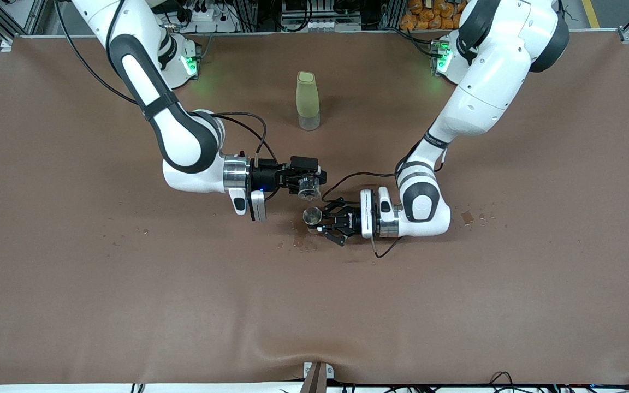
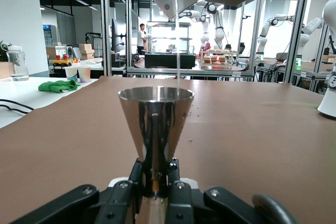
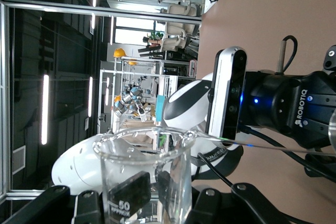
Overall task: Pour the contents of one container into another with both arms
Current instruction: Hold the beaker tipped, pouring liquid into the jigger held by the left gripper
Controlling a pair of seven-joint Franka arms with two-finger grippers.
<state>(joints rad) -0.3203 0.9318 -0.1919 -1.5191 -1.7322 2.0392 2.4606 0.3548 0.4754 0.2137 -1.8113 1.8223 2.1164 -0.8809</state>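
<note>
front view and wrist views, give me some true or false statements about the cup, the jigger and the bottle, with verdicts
1. The left gripper is shut on the metal jigger. True.
2. The jigger lies on its side on the table. False: the left wrist view shows it held upright, wide mouth up.
3. The right gripper holds the clear glass cup, tipped above the jigger. True; a thin stream falls into the jigger in the left wrist view.
4. The pale-green bottle is held by the right gripper. False: it stands alone on the table, nearer the arms' bases than both grippers.
5. The table near the jigger is spotless. False: small wet spots mark it.
</note>
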